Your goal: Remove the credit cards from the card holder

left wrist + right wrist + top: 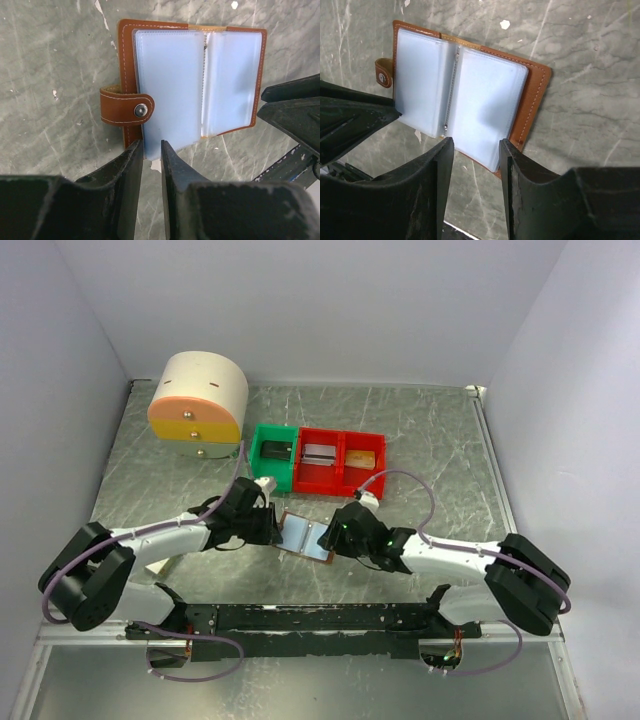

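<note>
**Open card holder lies between the two end effectors**

The card holder (305, 537) lies open and flat on the table (430, 430), just in front of the arms and nearer than the green bin (262, 455) and the red bin (320, 483). Its two pale-blue inner panels face up inside the brown cover. Its small brown tab (125, 107) sticks out from the edge on the left arm's side, and a metal snap (141, 110) shows on it.

The left end effector (151, 146) sits low at the tab side. Its fingers are drawn close with only a narrow gap, and the edge of the nearer blue panel reaches into that gap. Whether the fingers actually clamp it cannot be told.

The right end effector (476, 145) is at the opposite side with its fingers spread. The edge of the other blue panel lies between them, and neither finger clearly presses on it.

No card can be made out through the panels. A round cream drawer unit (200, 390) stands at the far left corner.
</note>
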You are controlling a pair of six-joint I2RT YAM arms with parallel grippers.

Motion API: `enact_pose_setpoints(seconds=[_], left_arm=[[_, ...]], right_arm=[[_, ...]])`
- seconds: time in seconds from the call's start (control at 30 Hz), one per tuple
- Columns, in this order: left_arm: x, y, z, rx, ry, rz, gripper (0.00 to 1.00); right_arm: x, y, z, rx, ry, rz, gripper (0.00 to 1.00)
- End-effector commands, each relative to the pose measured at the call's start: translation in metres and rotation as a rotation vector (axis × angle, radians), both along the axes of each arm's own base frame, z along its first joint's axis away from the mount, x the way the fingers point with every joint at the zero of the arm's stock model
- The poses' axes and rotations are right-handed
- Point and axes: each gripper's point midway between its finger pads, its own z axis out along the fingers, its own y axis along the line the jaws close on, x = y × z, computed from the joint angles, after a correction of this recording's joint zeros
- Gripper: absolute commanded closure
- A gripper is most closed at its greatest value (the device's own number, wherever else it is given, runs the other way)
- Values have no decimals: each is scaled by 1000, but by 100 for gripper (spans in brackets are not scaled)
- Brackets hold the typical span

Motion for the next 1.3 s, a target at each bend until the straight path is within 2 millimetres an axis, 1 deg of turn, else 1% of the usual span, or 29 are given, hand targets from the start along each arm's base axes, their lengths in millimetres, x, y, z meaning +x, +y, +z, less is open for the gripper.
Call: enact_pose_setpoints(seconds=[0.0, 0.07, 0.13, 0.27, 0.37, 0.43, 0.5, 0.63, 0.73, 0.77, 0.83, 0.9, 0.97, 1.07, 1.17, 1.27], left_arm=[[3, -12, 15, -65, -29, -12, 67], [2, -12, 14, -59, -27, -12, 67], [2, -13, 14, -65, -26, -23, 65], [-1, -16, 9, -62, -8, -49, 63], [-4, -20, 8, -88, 1, -69, 61], [-5, -23, 8, -99, 5, -75, 61], [-6, -23, 7, -101, 8, -76, 62], [-5, -23, 8, -99, 6, -71, 66], [-6, -20, 6, -78, 6, -66, 70], [-6, -19, 5, -73, 7, -65, 71], [-6, -18, 4, -65, 12, -61, 73], [-7, -19, 5, -69, 15, -61, 76], [-7, -21, 8, -81, 16, -59, 79], [-9, -22, 11, -97, 20, -49, 81], [-11, -21, 9, -104, 36, -29, 82], [-14, -16, 4, -92, 59, 7, 85]], right_arm=[[-2, -14, -5, -55, 3, -30, 58], [-3, -11, -7, -43, 5, -19, 59], [-4, -13, -15, -42, 13, -33, 62], [-7, -14, -33, -52, 47, -47, 62], [-9, -11, -40, -33, 64, -42, 62], [-8, -5, -39, 6, 59, -43, 63], [-9, -1, -39, 43, 59, -43, 67], [-7, 9, -31, 110, 30, -16, 74], [-3, 20, -19, 142, -2, 22, 77], [-2, 24, -15, 149, -11, 40, 77], [-1, 31, -11, 156, -15, 66, 74], [0, 34, -10, 152, -6, 71, 73], [1, 33, -14, 144, 9, 47, 72], [3, 27, -23, 130, 42, -2, 69], [3, 28, -22, 188, 51, -36, 67], [2, 24, -18, 263, 55, -98, 66]])
